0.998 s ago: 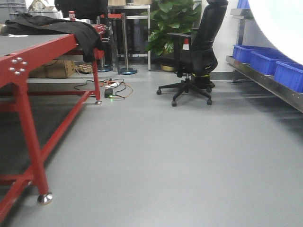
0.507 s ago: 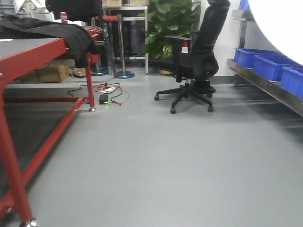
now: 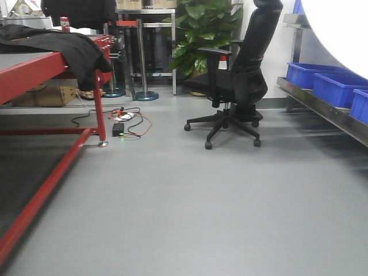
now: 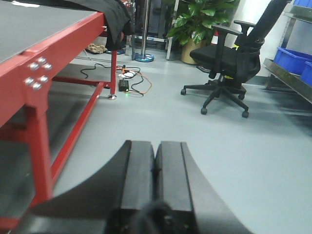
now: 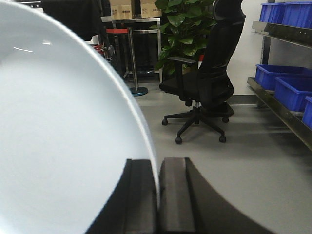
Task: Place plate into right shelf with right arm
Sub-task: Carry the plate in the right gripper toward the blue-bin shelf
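Observation:
My right gripper (image 5: pixel 158 168) is shut on the rim of the white plate (image 5: pixel 58 136), held on edge; the plate fills the left of the right wrist view. It also shows as a white curve at the top right of the front view (image 3: pixel 339 29). The right shelf (image 3: pixel 328 109) is a steel rack on the right holding blue bins (image 3: pixel 336 86); it also shows in the right wrist view (image 5: pixel 287 117). My left gripper (image 4: pixel 155 151) is shut and empty above the grey floor. The grippers themselves do not show in the front view.
A black office chair (image 3: pixel 238 80) stands ahead, just left of the shelf. A red-framed table (image 3: pixel 52 69) with black cloth on it runs along the left. Cables and a power strip (image 3: pixel 123 121) lie on the floor. A potted plant (image 3: pixel 201 29) stands behind the chair.
The front view has shifted: the red table slid slightly left, the chair and shelf moved slightly. The plate stays at the top right.

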